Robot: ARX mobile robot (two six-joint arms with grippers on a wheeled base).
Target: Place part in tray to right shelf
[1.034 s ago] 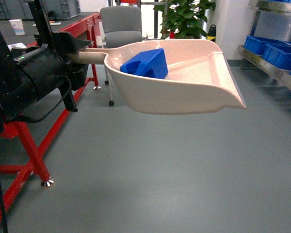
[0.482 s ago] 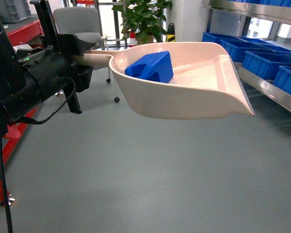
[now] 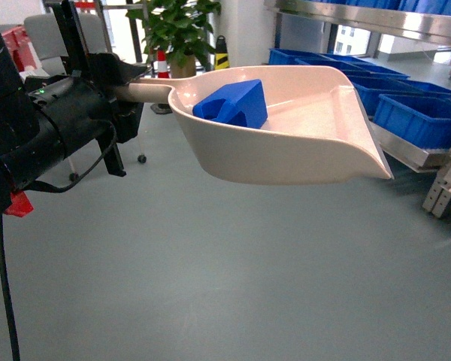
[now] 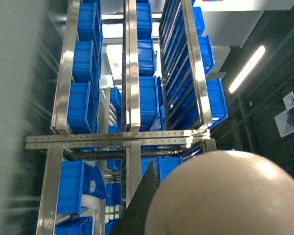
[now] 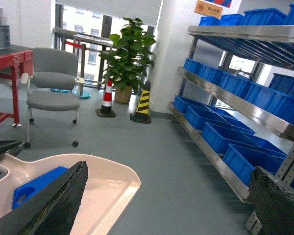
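The cream tray (image 3: 301, 150) hangs level over the floor, its lip pointing right. My left gripper (image 3: 129, 84) is shut on the tray's handle (image 3: 146, 91). The blue part (image 3: 231, 104) lies inside the tray near the handle end. In the left wrist view the rounded handle end (image 4: 225, 196) fills the lower right beside one black finger (image 4: 144, 200). My right gripper (image 5: 166, 205) is open and holds nothing; past its left finger (image 5: 54, 205) show the tray (image 5: 108, 191) and the part (image 5: 32, 188). The right shelf (image 3: 406, 150) stands to the right, apart from the tray.
Blue crates (image 3: 421, 116) fill the steel rack's levels (image 5: 235, 98). A potted plant (image 3: 173, 34), striped cones (image 5: 143, 103) and a grey chair (image 5: 51, 83) stand at the back. A red table edge (image 5: 5, 54) is on the left. Grey floor (image 3: 233, 263) lies below.
The view has swung to the right: the red table, chair and plant slid left, and the shelf with its crates came further into view. The tray and part kept their place in the left gripper.
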